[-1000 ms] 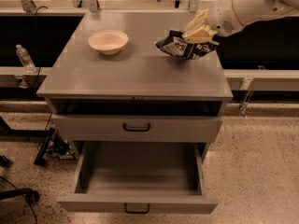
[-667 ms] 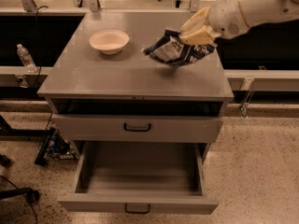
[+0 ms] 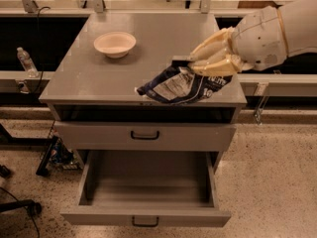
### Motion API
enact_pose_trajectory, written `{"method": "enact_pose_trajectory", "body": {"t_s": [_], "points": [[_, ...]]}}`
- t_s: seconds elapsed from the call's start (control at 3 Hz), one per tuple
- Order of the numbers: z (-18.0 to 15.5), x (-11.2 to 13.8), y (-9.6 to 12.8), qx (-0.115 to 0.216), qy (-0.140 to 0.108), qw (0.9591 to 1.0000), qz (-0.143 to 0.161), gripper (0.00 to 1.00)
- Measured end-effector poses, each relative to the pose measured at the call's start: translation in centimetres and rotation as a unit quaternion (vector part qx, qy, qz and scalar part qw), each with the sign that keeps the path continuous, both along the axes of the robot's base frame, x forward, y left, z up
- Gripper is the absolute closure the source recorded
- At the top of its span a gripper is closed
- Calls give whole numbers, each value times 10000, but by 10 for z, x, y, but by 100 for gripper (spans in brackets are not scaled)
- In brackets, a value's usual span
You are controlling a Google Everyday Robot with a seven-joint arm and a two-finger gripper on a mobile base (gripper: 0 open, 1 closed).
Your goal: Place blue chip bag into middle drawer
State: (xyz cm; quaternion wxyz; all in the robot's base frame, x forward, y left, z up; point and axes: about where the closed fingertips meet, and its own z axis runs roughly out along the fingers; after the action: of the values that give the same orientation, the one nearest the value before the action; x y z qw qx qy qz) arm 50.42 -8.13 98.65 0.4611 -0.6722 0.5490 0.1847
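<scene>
Grey worktop [image 3: 99, 78], front edge: pincer [image 3: 199, 63] clamped on bag [image 3: 181, 86], top edge; long axis pointing left. Open drawer [image 3: 148, 190] lies below, forward, slightly left.

Crinkled blue chip bag [image 3: 176, 86] with silvery-white patches, clamped at its top edge in the gripper [image 3: 195, 66], slanting down-left over front edge of cabinet top [image 3: 99, 78]. Grey middle drawer [image 3: 99, 216] below, pulled out, black handle [image 3: 145, 222] in front.
</scene>
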Motion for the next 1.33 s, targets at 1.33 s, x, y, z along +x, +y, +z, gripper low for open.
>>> {"method": "enact_pose_trajectory", "body": {"t_s": [1.33], "points": [[-102,-28,37,-760,385,9954,448,100]]}}
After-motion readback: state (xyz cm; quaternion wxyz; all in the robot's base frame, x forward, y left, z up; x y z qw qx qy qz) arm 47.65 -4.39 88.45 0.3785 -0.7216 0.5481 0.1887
